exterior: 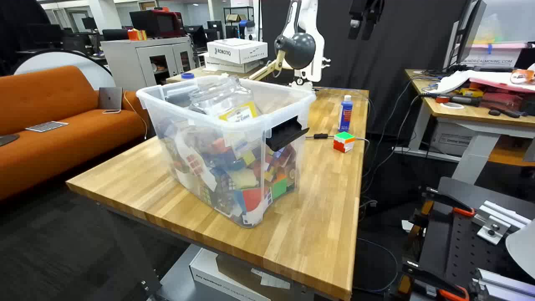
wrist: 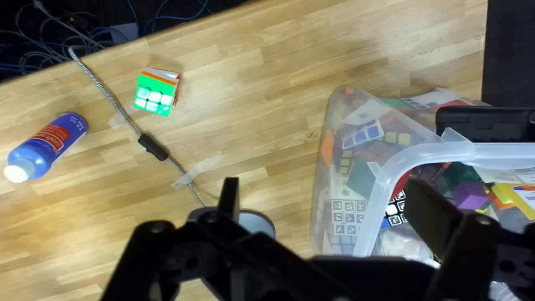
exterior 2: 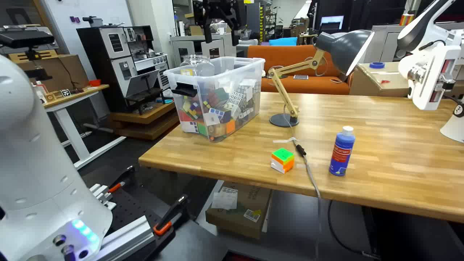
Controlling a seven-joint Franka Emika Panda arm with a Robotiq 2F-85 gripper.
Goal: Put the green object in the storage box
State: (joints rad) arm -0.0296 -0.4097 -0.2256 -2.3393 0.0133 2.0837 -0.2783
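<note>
The green object is a small cube with a bright green top and orange, white and red sides. It rests on the wooden table near its edge, in both exterior views (exterior: 344,141) (exterior 2: 282,160) and in the wrist view (wrist: 155,93). The storage box is a large see-through tub with a whitish rim and dark latch (exterior: 184,110) (exterior 2: 239,69) (wrist: 378,209). It stands on the table, apart from the cube, filled with colourful things. My gripper (exterior: 361,30) (exterior 2: 222,38) (wrist: 325,186) is open and empty, high above the table, with the tub's rim between its fingers in the wrist view.
A blue bottle (exterior: 345,113) (exterior 2: 342,151) (wrist: 46,146) stands near the cube. A desk lamp (exterior: 299,48) (exterior 2: 284,120) stands beside the tub; its cord with a black switch (wrist: 152,147) runs past the cube. A clear jar (exterior: 225,98) sticks up above the tub's rim.
</note>
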